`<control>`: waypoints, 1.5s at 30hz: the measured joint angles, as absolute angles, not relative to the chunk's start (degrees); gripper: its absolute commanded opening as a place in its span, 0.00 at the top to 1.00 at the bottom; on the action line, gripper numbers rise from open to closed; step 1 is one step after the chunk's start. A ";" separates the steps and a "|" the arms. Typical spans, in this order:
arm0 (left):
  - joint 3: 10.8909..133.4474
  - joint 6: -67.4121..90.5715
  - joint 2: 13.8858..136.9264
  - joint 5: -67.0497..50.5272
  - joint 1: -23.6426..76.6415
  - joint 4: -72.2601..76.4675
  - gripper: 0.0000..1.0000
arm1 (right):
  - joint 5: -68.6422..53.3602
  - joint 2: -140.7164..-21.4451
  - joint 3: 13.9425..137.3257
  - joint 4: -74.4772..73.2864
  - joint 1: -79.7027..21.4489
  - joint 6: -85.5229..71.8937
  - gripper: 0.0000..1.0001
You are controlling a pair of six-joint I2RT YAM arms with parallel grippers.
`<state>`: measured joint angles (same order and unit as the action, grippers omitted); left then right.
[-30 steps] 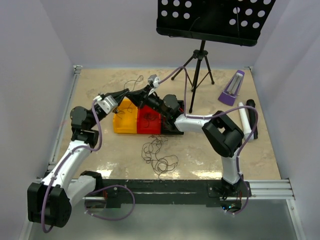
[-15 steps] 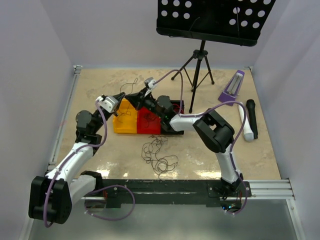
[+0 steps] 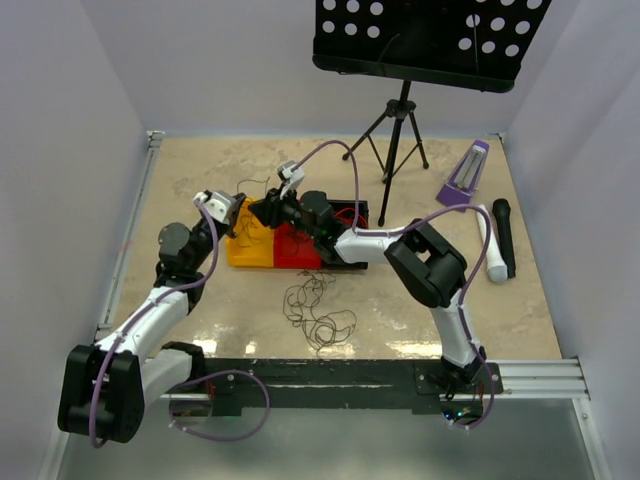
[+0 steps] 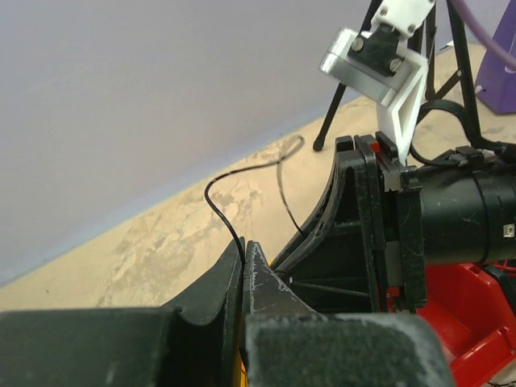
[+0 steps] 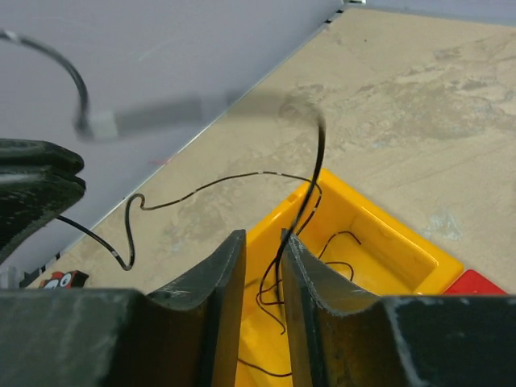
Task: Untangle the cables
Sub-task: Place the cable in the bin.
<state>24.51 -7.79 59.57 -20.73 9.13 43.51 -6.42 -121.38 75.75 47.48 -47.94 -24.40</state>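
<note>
Item under inspection: one thin dark brown-black curly wire (image 4: 208,201), lifted clear of the table and strung between the two arms above the yellow plastic bin (image 3: 250,252). The left gripper (image 4: 244,250) is fully closed, with this wire pinched at its fingertips. From there the wire loops up and away towards the far wall. The right gripper (image 5: 262,238) stands tip to tip with the left. Its jaws are parted by a narrow gap and the wire hangs through that gap down into the bin, apparently unclamped. This looks intended to anchor one end while the strand runs free. More dark wire strands (image 5: 347,235) lie coiled inside the yellow bin. A separate loose tangle of thin dark wires (image 3: 318,308) rests on the table nearer the bases, in front of the adjoining red plastic bin (image 3: 300,250). Untangling is judged incomplete.
</note>
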 measured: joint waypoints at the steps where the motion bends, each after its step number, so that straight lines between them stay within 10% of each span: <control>1: 24.43 -7.60 59.70 -20.62 9.13 43.18 1.00 | -6.17 -121.16 75.75 46.63 -48.01 -24.36 0.69; 18: 23.77 -0.84 62.19 -10.15 8.91 37.41 1.00 | -6.46 -110.30 67.81 37.32 -48.51 -23.59 0.39; 32: 23.73 2.57 64.14 -15.84 8.78 37.10 1.00 | -5.52 -92.12 53.01 37.67 -49.17 -25.56 0.69; 45: 20.82 -6.42 64.77 -13.37 12.14 34.30 1.00 | -5.56 -103.81 66.11 38.24 -46.35 -27.83 0.80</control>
<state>20.82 -6.42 64.77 -13.37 12.14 34.30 -5.56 -103.81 66.11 38.24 -46.35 -27.83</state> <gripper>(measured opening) 0.019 0.229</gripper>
